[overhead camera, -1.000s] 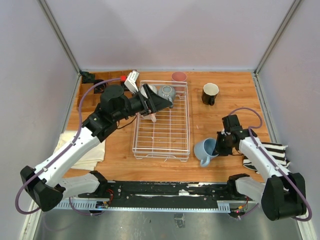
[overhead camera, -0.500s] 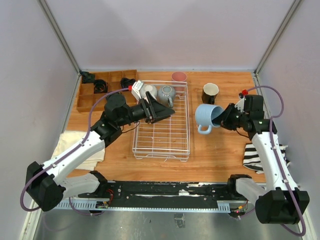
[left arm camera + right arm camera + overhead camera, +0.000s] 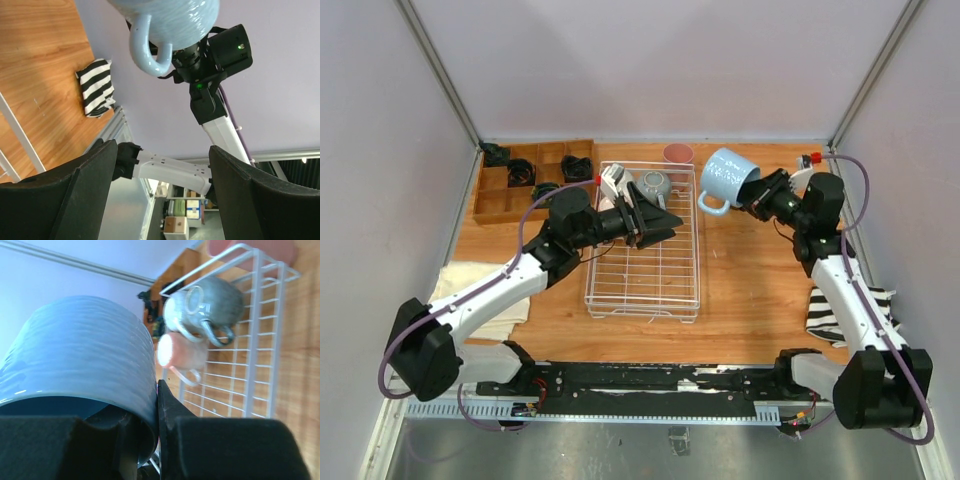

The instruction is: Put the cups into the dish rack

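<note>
My right gripper (image 3: 756,191) is shut on the rim of the light blue mug (image 3: 725,174), holding it tilted in the air beside the far right corner of the white wire dish rack (image 3: 642,290). In the right wrist view one finger is inside the light blue mug (image 3: 75,355) and one outside. My left gripper (image 3: 662,225) is open and empty above the rack's far half. The white mug (image 3: 617,180), grey-green mug (image 3: 653,185) and pale pink mug (image 3: 181,353) lie in the rack. The pink tumbler (image 3: 678,153) stands behind the rack. The black mug is hidden.
A brown wooden compartment tray (image 3: 495,195) with small black coils sits far left. A cream cloth (image 3: 470,290) lies left of the rack. A black-and-white striped cloth (image 3: 850,310) lies at the right, under my right arm. Grey walls close in the sides and back.
My right gripper lifted the light blue mug off the table by the rack's near right corner and carried it up and back. My left gripper shifted right over the rack, open.
</note>
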